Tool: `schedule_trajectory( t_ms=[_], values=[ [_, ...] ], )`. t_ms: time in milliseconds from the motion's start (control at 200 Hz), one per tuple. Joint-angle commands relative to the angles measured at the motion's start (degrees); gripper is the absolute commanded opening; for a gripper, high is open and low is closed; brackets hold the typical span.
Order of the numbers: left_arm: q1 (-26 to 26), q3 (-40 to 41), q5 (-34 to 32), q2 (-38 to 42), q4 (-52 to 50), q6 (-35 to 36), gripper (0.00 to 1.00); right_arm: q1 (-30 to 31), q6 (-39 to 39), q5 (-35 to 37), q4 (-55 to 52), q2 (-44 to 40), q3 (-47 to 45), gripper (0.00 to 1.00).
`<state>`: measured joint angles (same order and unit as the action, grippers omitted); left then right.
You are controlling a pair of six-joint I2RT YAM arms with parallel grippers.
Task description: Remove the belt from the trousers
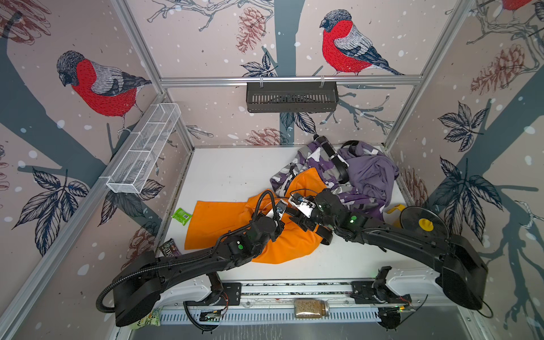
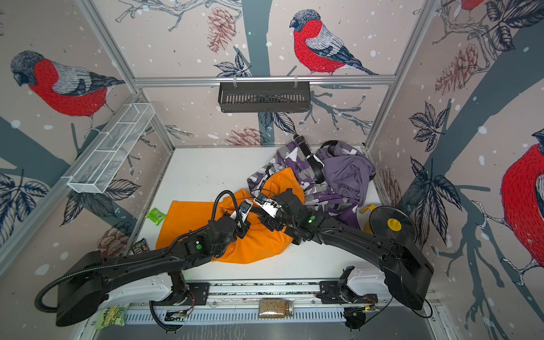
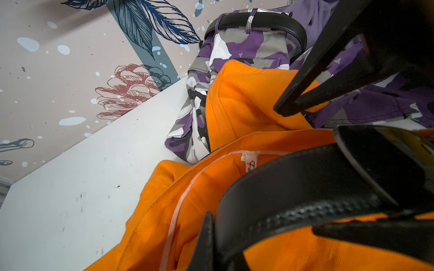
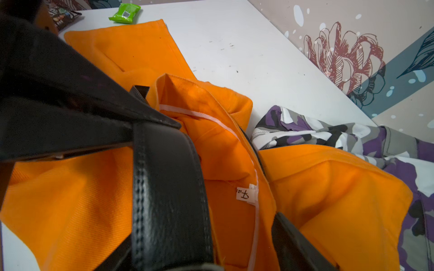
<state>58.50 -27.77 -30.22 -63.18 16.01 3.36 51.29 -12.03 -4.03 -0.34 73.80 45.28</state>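
Observation:
Orange trousers (image 1: pixel 217 223) lie crumpled in the middle of the white table (image 1: pixel 235 173), with a black leather belt (image 4: pixel 171 187) across their waistband. Both arms meet over the waistband. My left gripper (image 3: pixel 218 239) is shut on the belt (image 3: pixel 305 183); one of its fingers (image 3: pixel 206 234) presses the strap's edge. My right gripper (image 4: pixel 206 248) stands open, and the strap runs between its wide-apart fingers (image 4: pixel 293 241) with orange cloth showing beside it. In a top view a loop of the belt (image 1: pixel 325 235) sticks out under the right arm.
Purple camouflage trousers (image 1: pixel 312 164) with their own black belt (image 1: pixel 332 156) and a purple cloth (image 1: pixel 371 173) are heaped at the back right. A green packet (image 1: pixel 182 216) and a candy packet (image 1: pixel 167 250) lie at the left. A black disc with a yellow knob (image 1: pixel 424 223) sits at the right.

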Motion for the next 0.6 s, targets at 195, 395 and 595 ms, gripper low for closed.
schedule_trajectory(
  t_ms=[195, 395, 595],
  values=[
    [0.0, -0.16, -1.16, -0.19, -0.1, -1.08, 0.0, 0.58, -1.66, 3.67, -2.54, -1.16, 0.95, 0.75],
    [0.0, -0.18, -1.56, -1.02, -0.71, -1.49, 0.0, 1.1, -1.57, 4.52, -3.31, -1.47, 1.68, 0.54],
    [-0.05, 0.84, -3.6, -0.23, -0.58, -2.56, 0.0, 0.4, -0.85, 1.57, -4.55, -2.48, 1.39, 0.21]
  ],
)
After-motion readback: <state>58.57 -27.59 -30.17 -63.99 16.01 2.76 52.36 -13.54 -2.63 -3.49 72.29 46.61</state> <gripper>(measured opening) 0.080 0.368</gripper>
